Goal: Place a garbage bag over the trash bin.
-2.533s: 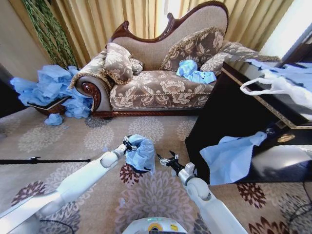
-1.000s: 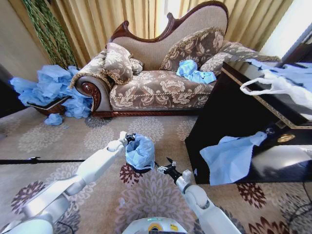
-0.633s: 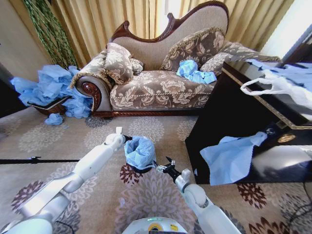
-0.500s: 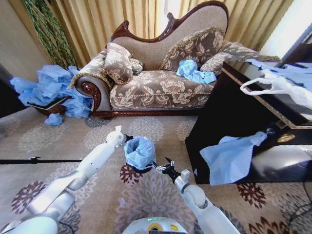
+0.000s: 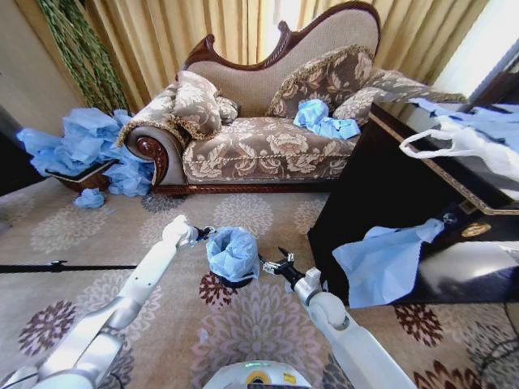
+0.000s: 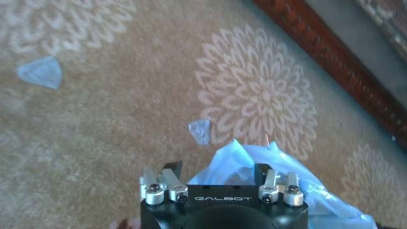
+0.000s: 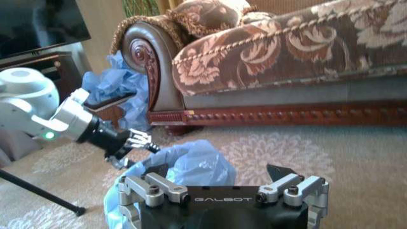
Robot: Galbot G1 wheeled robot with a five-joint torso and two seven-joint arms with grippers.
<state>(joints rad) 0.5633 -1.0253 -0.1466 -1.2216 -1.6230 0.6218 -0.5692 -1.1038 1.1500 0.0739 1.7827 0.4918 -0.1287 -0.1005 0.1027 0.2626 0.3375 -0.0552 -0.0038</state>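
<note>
On the patterned carpet [image 5: 268, 324] just ahead of my base, the trash bin [image 5: 233, 281] stands with only a sliver of its black foot showing, because the garbage bag [image 5: 233, 252] is draped over it, light-blue film bunched around the rim and sagging into the mouth. My right gripper [image 5: 272, 263] sits at the bin's right side, fingers spread apart and holding nothing, their tips just beside the film; from its own wrist camera the bag [image 7: 190, 164] fills the space right in front of the open fingers. My left gripper [image 5: 202, 233] is at the bin's left side, tips touching or nearly touching the bag's edge, and I cannot tell whether it pinches the film or not; its wrist camera looks down past the fingers at the blue plastic [image 6: 254, 162] and a small blue scrap [image 6: 199, 130] lying on the carpet. Farther off, a dark cabinet [image 5: 381, 194] stands at the right with a flat light-blue bag [image 5: 381, 261] hanging down its front. Beyond everything, the sofa [image 5: 268, 146] lines the far edge of the carpet.
</note>
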